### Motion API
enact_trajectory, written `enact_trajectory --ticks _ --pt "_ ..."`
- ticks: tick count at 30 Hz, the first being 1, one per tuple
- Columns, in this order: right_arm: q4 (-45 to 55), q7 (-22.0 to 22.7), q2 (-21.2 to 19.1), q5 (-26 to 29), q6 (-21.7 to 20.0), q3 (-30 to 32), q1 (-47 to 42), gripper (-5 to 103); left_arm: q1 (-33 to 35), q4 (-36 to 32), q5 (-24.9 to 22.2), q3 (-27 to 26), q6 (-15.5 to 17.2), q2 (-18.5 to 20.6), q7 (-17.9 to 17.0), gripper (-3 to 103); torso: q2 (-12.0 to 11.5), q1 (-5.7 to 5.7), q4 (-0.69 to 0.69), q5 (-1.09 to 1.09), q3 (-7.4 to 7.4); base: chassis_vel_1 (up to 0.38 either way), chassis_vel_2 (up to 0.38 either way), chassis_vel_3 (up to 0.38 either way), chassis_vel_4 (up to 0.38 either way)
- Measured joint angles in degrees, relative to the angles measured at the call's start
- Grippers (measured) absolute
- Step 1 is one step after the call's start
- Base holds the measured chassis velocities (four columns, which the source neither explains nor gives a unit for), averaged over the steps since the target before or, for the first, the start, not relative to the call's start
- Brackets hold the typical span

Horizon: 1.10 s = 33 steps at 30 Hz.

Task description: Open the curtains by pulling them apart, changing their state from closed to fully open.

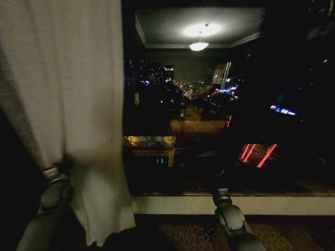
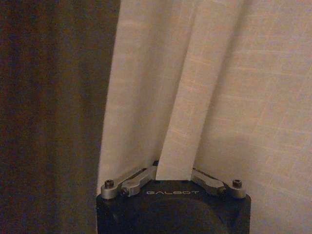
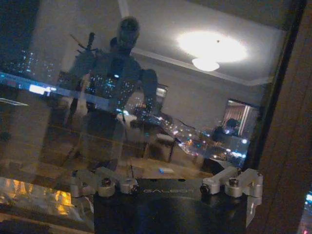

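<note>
Cream curtain drawn to the left of the frame, dark window bare beside it.

My left tool [image 2: 173, 183] is clenched on a fold of the curtain [image 1: 68, 104], which hangs bunched down the left third of the head view; in my left wrist view the pleated fabric [image 2: 209, 87] runs straight into the jaws. My right tool [image 3: 165, 187] is released, its fingers [image 3: 239, 183] spread wide, facing the window glass [image 1: 209, 104] at lower centre-right above the sill [image 1: 172, 205].
</note>
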Motion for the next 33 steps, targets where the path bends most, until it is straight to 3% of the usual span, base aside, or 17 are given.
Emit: enact_trajectory --ticks 2,6,9,12,16,18,23,24,26,28,29,33 --pt "0.0 0.0 0.19 -0.33 0.0 -0.14 -0.06 100 -0.02 0.91 0.0 -0.89 -0.19 0.36 -0.98 0 0.0 0.0 0.0 0.0 0.0 0.0 0.0 0.0 0.0" --pt "0.21 -0.01 0.56 -0.89 0.0 -0.37 -0.65 100 -1.79 5.49 1.82 -3.57 -0.63 1.37 -6.7 0 0.0 0.0 -0.01 -0.01 0.0 0.0 0.0 0.0 0.0" --pt "0.37 -0.01 0.34 -0.91 0.0 -0.14 -0.9 100 -2.03 5.85 3.91 -3.52 -0.5 1.3 -6.73 -3 0.0 0.0 -0.01 -0.01 0.0 0.0 0.0 0.0 0.0" --pt "0.41 0.0 0.08 -0.92 0.0 0.19 -1.1 100 -0.59 2.28 5.12 -1.76 0.72 0.03 -3.04 12 0.0 0.0 -0.02 0.0 0.0 0.0 0.0 0.0 0.0" --pt "0.42 0.03 0.09 -0.91 0.0 0.23 -1.32 100 2.01 -2.93 6.12 0.62 1.26 -2.06 1.04 23 0.0 0.0 -0.04 0.0 0.0 0.0 0.0 0.0 0.0" --pt "0.53 0.04 0.32 -0.91 0.1 0.13 -1.56 100 5.97 -10.23 6.65 2.46 2.28 -4.73 6.02 34 0.0 0.0 -0.03 0.02 0.0 0.0 0.0 0.0 0.0" --pt "1.27 0.04 0.48 -0.75 0.26 0.27 -2.3 100 10.19 -17.37 7.96 5.24 3.47 -7.91 10.49 44 0.0 0.0 0.0 0.03 0.0 0.0 0.0 0.0 0.0" --pt "1.77 0.06 0.36 -0.32 0.27 0.55 -2.67 100 11.76 -19.77 8.23 6.14 3.31 -9.25 13.72 50 0.0 0.0 -0.04 0.02 0.0 0.0 0.0 0.0 0.0" --pt "2.49 0.06 -0.32 1.49 -0.08 0.76 -2.77 100 13.77 -21.91 8.5 6.36 0.81 -10.38 20.66 61 0.0 0.0 -0.02 0.03 0.0 0.0 0.0 0.0 0.0" --pt "2.67 0.06 -0.49 2.06 -0.34 0.83 -2.72 100 14.08 -22.12 8.5 6.38 0.12 -10.45 21.94 61 0.0 0.0 -0.02 0.04 0.0 0.0 0.0 0.0 0.0" --pt "3.48 0.11 -1.22 5.26 -1.92 1.33 -2.32 100 15.42 -22.64 8.09 6.55 -3.08 -10.61 27.18 72 0.0 0.0 -0.01 0.03 0.0 0.0 0.0 0.0 0.0" --pt "4.3 0.18 -1.98 8.36 -3.46 2.2 -1.96 100 16.4 -23.06 7.61 6.68 -4.7 -10.91 29.5 82 0.0 0.0 -0.02 0.02 0.0 0.0 0.0 0.0 0.0"
